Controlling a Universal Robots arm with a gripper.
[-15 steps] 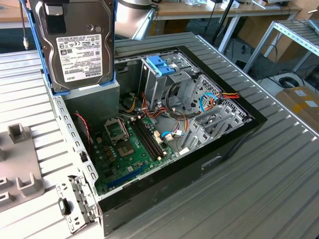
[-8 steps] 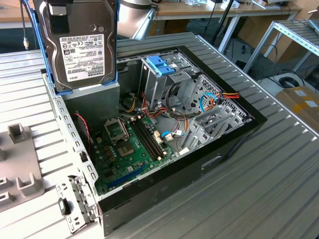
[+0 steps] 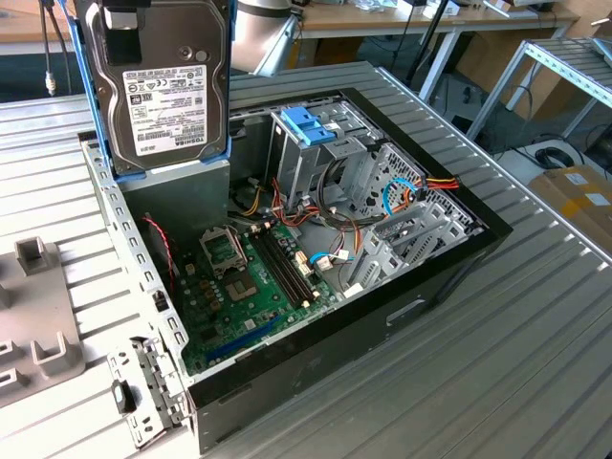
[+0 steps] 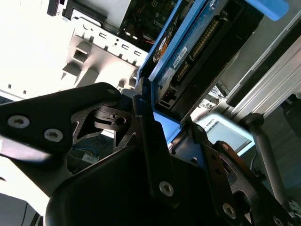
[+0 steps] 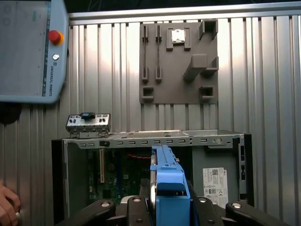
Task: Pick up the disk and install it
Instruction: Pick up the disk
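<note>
Open room lies over the motherboard (image 3: 256, 277), clear of the disk (image 3: 167, 91), while cables (image 3: 344, 229) (red, blue) crowd the drive cage (image 3: 292, 167).

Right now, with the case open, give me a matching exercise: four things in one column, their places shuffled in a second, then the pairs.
1 disk
2 blue bracket
3 motherboard
4 grey fixture plate

A on the ribbed table, outside the computer case
B lifted upright in the air, label showing
C atop the metal drive cage
D flat on the computer case's floor

Pairs: 1-B, 2-C, 3-D, 4-A
</note>
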